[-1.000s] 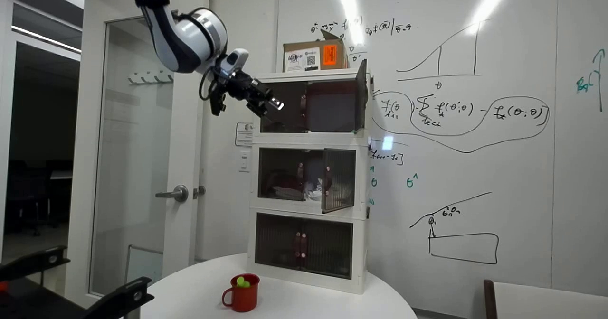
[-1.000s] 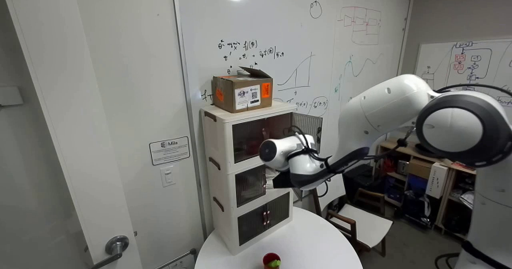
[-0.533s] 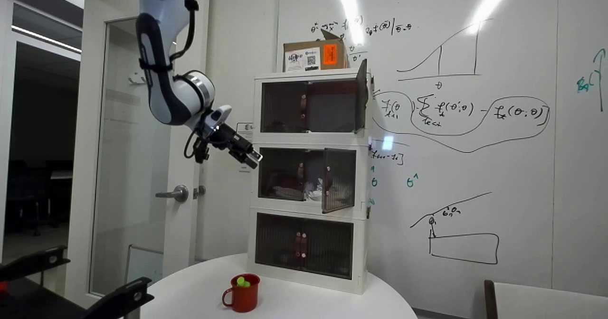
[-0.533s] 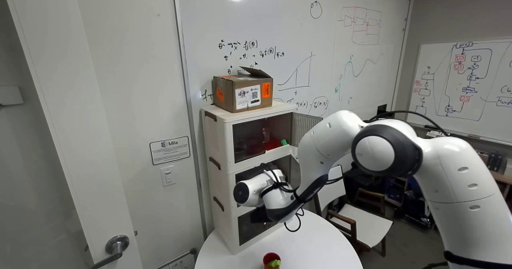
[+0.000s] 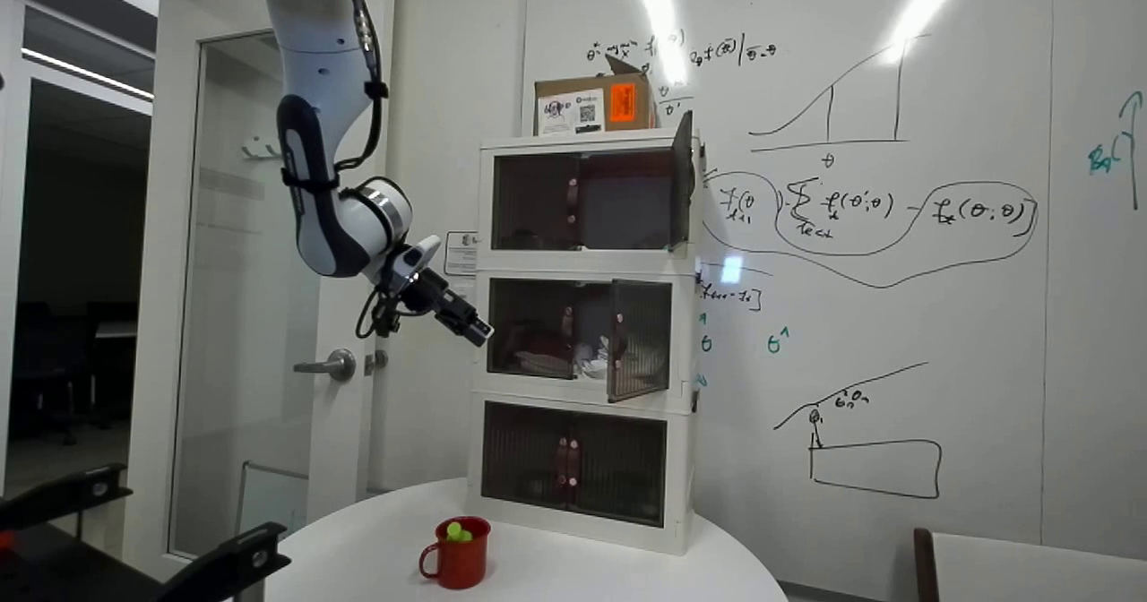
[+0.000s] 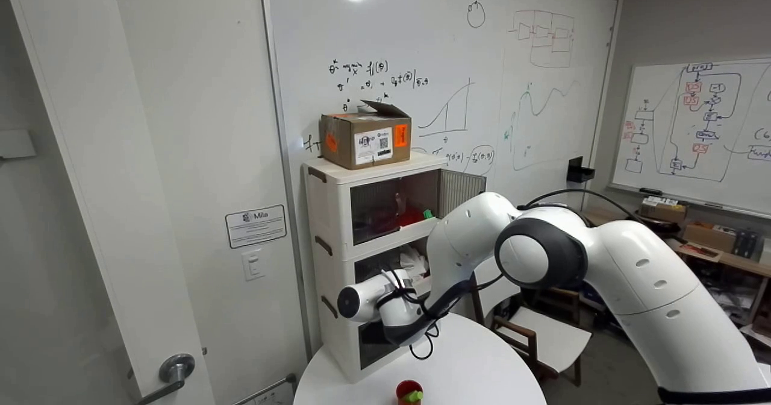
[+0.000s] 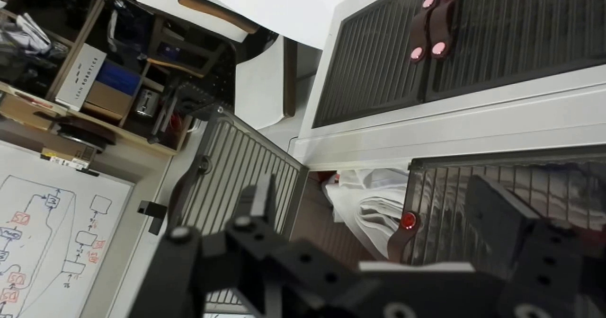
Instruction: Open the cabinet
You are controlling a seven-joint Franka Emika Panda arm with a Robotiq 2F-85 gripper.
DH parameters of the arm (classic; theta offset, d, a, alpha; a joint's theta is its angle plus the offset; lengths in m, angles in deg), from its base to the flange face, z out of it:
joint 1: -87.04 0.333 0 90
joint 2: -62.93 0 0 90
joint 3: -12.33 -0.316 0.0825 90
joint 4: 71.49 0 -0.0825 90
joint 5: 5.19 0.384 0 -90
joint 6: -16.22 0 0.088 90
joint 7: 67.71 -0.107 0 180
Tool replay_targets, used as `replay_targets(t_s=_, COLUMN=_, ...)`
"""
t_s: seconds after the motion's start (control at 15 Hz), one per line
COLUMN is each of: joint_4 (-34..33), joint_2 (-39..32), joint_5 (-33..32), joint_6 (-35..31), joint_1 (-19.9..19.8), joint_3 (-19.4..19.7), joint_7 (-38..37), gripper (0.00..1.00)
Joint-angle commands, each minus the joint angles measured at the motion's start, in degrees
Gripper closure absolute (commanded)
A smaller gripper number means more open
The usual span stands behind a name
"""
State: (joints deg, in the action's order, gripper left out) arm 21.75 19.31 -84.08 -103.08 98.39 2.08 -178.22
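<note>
In an exterior view, one three-tier cabinet (image 5: pixel 582 263) is standing near the edge of the tabletop (image 5: pixel 582 575), with one mug (image 5: pixel 462 568) nearby. In an exterior view, one box (image 6: pixel 365 143) is topping it. In the wrist view, the gripper (image 7: pixel 372 181) is facing the middle tier (image 7: pixel 355 154), two fingers (image 7: pixel 494 214) standing spread; one door (image 7: pixel 246 152) is jutting outward, leaving open room beside one closed door (image 7: pixel 445 204).

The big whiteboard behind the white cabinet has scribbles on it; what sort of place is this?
Probably a robotics research lab or office: the whiteboard bears handwritten formulas and graphs, a robot arm is set up by the white cabinet, and a white box or book is lettered LEAN ROBOTICS.
</note>
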Motion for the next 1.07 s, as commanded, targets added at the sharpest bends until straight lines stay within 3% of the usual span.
replay_targets(t_s=0.0, joint_4=3.4, joint_2=1.6, joint_5=2.3, joint_6=1.0, joint_1=1.3, joint_3=1.9, joint_7=-1.8, gripper=0.0)
replay_targets(t_s=0.6, joint_4=0.9, joint_2=0.2, joint_5=-5.1, joint_6=1.1, joint_1=4.2, joint_3=5.0, joint_7=-10.5, gripper=0.0)
replay_targets(t_s=1.0, joint_4=-4.1, joint_2=-1.6, joint_5=-6.9, joint_6=-0.6, joint_1=1.6, joint_3=6.6, joint_7=-10.6, gripper=0.0)
